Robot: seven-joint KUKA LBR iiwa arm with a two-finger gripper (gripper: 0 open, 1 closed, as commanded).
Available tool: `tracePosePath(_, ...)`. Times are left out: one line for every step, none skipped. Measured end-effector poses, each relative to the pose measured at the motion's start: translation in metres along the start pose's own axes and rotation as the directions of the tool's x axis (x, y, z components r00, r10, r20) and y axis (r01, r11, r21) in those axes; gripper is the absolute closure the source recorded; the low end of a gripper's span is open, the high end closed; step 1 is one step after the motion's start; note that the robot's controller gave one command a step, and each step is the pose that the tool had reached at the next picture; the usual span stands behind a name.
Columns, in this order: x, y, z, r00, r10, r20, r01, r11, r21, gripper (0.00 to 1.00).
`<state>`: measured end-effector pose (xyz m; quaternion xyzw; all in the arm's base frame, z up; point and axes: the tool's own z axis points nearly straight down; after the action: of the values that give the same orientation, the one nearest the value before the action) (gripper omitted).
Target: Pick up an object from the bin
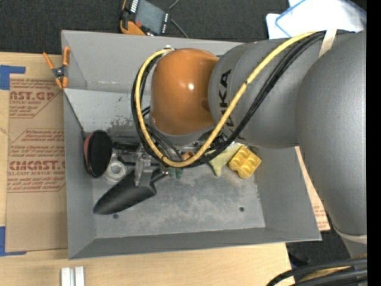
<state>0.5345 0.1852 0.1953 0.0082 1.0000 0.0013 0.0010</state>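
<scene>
The gripper point(143, 173) is down near the floor of the bin point(178, 226), in its left half. Its metal end is tucked under the wrist and tangled in shadow, so whether it is apart or together cannot be told, and nothing can be seen clamped in it.

Just below the gripper and trailing off to its lower left lies the black tapered thing point(122, 199). It is long, dark and smooth, broad at the end next to the gripper and narrowing to a blunt tip. That broad end lies right at the gripper, but contact cannot be confirmed.

Farthest left of the gripper stands a dark round disc point(95, 154) with a red face. A small pale ring point(115, 171) sits between the disc and the gripper, close to both.

Right of the gripper, well apart, a pale yellow scrap point(219, 161) lies against a yellow block point(245, 161).

Above the gripper bulges the orange cover point(178, 91), looped by yellow and black cables point(250, 82). The thick grey arm point(297, 88) reaches in from the right and bends steeply down at the wrist.
</scene>
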Motion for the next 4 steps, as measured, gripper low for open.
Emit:
tracePosePath(0.022, -0.027, 0.054, 1.0, -0.016, -0.007, 0.016, 1.0, 0.003, 1.0)
tracePosePath(-0.002, -0.015, 0.047, 1.0, 0.01, 0.001, -0.01, 1.0, -0.002, 1.0)
tracePosePath(-0.018, -0.014, -0.016, 0.953, -0.302, 0.0, 0.302, 0.953, -0.001, 0.0)
tracePosePath(-0.019, -0.014, -0.018, 0.953, -0.303, 0.0, 0.303, 0.953, -0.002, 0.0)
